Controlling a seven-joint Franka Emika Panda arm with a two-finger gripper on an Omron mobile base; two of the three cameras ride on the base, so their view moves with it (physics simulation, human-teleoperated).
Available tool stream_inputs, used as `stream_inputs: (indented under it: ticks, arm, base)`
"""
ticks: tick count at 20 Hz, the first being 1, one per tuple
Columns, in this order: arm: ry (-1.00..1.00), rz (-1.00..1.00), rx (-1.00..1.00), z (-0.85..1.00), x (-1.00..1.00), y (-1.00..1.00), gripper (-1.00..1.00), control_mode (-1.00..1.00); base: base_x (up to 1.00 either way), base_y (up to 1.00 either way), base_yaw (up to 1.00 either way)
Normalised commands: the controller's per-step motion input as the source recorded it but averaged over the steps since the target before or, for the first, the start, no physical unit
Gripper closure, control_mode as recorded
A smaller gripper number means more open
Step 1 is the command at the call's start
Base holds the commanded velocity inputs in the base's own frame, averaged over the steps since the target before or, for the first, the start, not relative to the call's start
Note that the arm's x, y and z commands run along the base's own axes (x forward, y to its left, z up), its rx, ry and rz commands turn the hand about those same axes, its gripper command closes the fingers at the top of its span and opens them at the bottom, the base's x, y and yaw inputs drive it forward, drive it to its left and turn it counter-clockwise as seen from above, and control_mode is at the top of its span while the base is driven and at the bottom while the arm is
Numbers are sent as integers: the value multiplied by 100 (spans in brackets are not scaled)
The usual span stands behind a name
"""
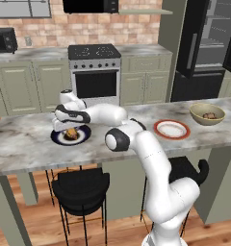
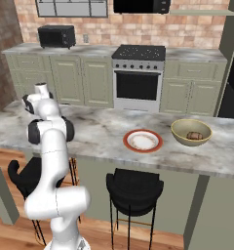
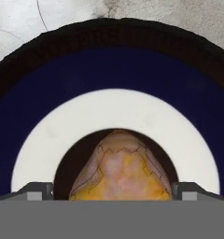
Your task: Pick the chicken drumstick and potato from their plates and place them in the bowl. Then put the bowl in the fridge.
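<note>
A tan-yellow chicken drumstick lies in the dark centre of the navy-rimmed plate [image 3: 114, 70], which sits at the left of the island counter [image 1: 21, 144]. My gripper [image 1: 64, 128] hangs low over that plate [image 1: 86, 137], open, with one fingertip [image 3: 39, 191] on each side of the drumstick [image 1: 72, 134], not touching it. The orange-red-rimmed plate [image 1: 171, 129] stands bare to the right. Further right is the tan bowl [image 1: 207, 114] with a brown piece inside, likely the potato. The black fridge [image 1: 204, 43] stands open behind the counter.
The steel oven [image 1: 96, 72] and pale cabinets line the back wall, with a black microwave [image 2: 56, 36] on the rear counter. Two black stools [image 1: 81, 190] stand under the island's near edge. Bare marble lies between the two plates.
</note>
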Motion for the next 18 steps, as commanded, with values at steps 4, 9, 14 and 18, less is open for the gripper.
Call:
stream_inputs:
  ticks: [4, 9, 14, 18]
  arm:
    - [2, 0, -3, -22, 0, 2, -100, -100]
    - [1, 0, -2, -8, -3, 0, -100, -100]
    - [1, 0, 0, -8, -4, -1, -100, -100]
    - [4, 0, 0, -11, -13, -5, 100, -100]
  base:
    - [0, 0, 0]
    - [0, 0, 0]
    - [0, 0, 0]
    - [0, 0, 0]
